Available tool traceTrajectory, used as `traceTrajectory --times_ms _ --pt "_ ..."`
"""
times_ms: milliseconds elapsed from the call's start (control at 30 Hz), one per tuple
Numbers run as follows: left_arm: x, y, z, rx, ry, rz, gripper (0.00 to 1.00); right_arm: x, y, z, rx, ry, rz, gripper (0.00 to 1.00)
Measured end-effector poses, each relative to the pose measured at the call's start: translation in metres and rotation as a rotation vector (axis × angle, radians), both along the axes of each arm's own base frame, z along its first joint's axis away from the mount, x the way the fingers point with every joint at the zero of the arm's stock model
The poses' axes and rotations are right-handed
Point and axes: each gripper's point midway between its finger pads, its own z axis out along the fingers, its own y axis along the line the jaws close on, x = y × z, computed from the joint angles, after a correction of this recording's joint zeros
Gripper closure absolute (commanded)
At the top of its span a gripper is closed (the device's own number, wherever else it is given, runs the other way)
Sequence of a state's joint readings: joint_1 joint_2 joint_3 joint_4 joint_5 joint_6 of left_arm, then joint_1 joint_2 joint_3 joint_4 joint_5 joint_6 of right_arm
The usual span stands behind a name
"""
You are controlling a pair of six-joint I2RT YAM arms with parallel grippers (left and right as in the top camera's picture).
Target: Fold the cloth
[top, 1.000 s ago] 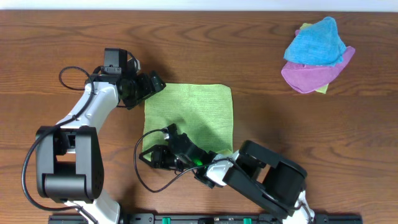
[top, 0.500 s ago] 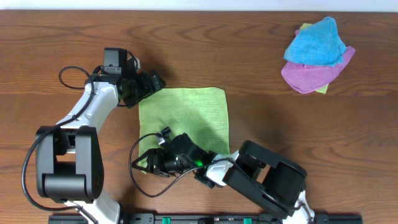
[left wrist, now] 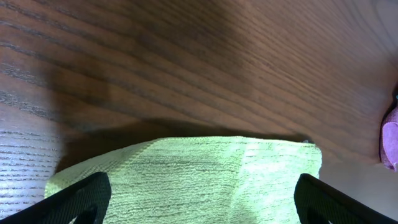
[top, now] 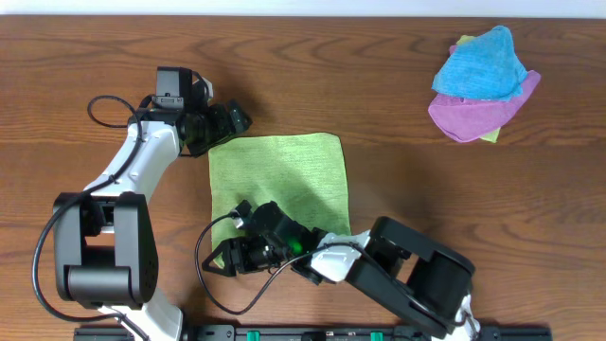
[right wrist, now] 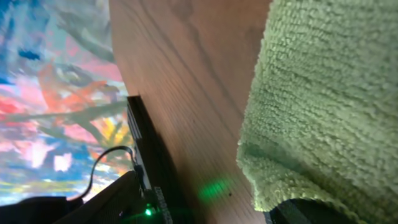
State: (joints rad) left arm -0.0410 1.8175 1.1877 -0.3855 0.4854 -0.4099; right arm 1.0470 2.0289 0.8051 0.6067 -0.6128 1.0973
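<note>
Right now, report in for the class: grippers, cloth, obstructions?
Left gripper open, at cloth far left corner. Right gripper at near left corner, jaws unclear. Cloth spread flat, unfolded. Nothing else on it.

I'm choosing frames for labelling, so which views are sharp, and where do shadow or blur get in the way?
Overhead: sharp, evenly lit, the cloth clear. Left wrist: a dark shadow on the table beyond the cloth's edge. Right wrist: cloth pile crisp up close, background a colourful smear, a green glow on the wood.
</note>
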Motion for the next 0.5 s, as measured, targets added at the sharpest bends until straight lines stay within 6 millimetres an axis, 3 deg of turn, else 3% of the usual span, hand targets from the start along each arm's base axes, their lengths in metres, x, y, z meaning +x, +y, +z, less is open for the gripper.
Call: traceTrajectory --times_ms 500 --pt "0.000 0.000 0.000 0.003 0.000 0.001 0.04 -0.012 -0.044 0.000 -0.224 -0.160 0.096 0.34"
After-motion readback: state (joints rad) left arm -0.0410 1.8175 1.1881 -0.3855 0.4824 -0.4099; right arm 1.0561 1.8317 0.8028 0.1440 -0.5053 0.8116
